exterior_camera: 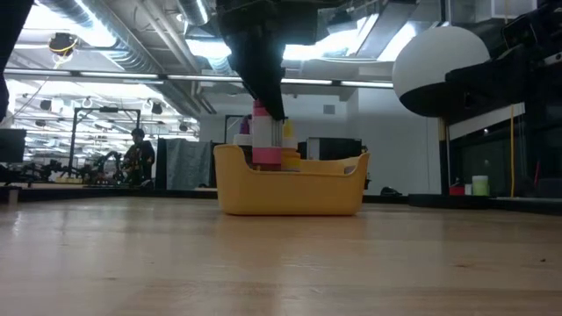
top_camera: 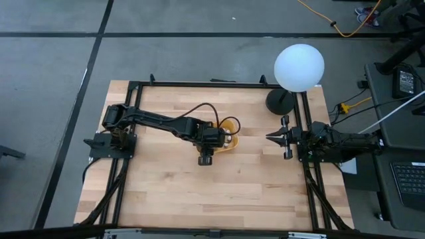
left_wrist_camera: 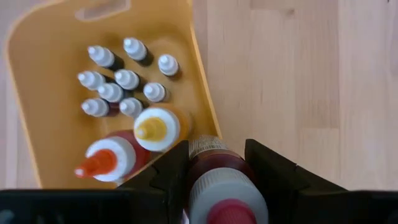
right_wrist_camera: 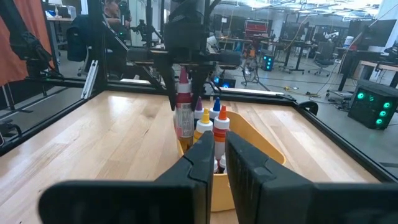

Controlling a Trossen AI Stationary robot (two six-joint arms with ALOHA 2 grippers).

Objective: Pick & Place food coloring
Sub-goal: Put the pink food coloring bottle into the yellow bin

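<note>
High view: the left arm reaches over the yellow tray (top_camera: 230, 126) near the table (top_camera: 166, 192) middle; the tray's contents are mostly hidden under the arm.
Left wrist view: here the small bottles (left_wrist_camera: 127, 79) show clearest, a cluster of white-capped ones standing in the tray, with two larger bottles beside them, one yellow-tipped (left_wrist_camera: 157, 129) and one orange-tipped (left_wrist_camera: 111, 159).
Low view: a red-capped bottle (exterior_camera: 265, 133) stands upright, raised above the tray's rim, under the dark arm.
Left gripper (left_wrist_camera: 219, 171): clamped on the red-capped bottle, one finger on each side of its body.
Held bottle's place: at the tray's edge, just beside the two larger bottles.
Right gripper (top_camera: 272, 137): slightly open, holding nothing, parked at the table's right side near the white globe lamp (top_camera: 299, 67), well apart from the tray.
</note>
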